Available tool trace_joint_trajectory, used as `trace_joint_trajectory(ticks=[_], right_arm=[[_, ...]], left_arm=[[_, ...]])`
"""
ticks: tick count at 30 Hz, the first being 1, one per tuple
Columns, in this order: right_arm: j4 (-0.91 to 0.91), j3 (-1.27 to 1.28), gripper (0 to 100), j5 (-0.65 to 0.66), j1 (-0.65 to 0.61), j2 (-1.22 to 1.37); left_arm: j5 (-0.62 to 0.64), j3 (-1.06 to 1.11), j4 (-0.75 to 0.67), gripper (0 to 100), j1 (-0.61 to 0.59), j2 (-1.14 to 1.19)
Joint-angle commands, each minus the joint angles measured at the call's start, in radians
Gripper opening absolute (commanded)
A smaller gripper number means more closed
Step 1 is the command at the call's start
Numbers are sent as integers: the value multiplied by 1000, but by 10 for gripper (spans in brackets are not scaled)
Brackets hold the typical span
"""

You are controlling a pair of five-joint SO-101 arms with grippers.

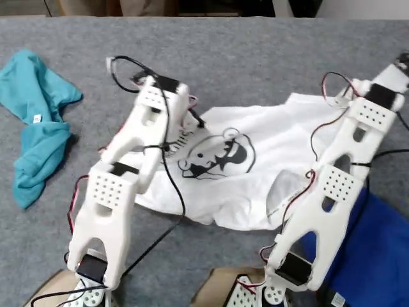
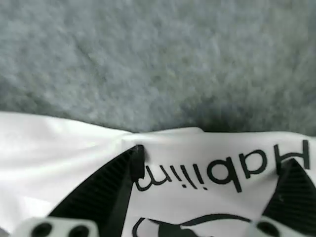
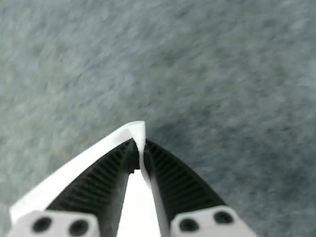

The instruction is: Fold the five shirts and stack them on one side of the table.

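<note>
A white shirt with a black cartoon print lies spread across the middle of the grey table. My left gripper is open, its two black fingers spread wide over the shirt's printed lettering near the far hem; in the high view it sits at the shirt's far left part. My right gripper is shut on a thin white corner of the shirt, above bare table. From above, it is at the shirt's far right end.
A crumpled teal shirt lies at the table's left side. A dark blue shirt lies at the near right, partly under the right arm. Bare grey table stretches beyond the white shirt.
</note>
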Motion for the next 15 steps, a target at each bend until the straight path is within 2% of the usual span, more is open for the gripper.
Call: trace_joint_trajectory(ticks=[1,15], right_arm=[[-51,-45,9,-32,50,-22],[-69,-44,9,-26,44,-16]], left_arm=[[6,-52,51,419,83,2],[9,-41,87,419,361,4]])
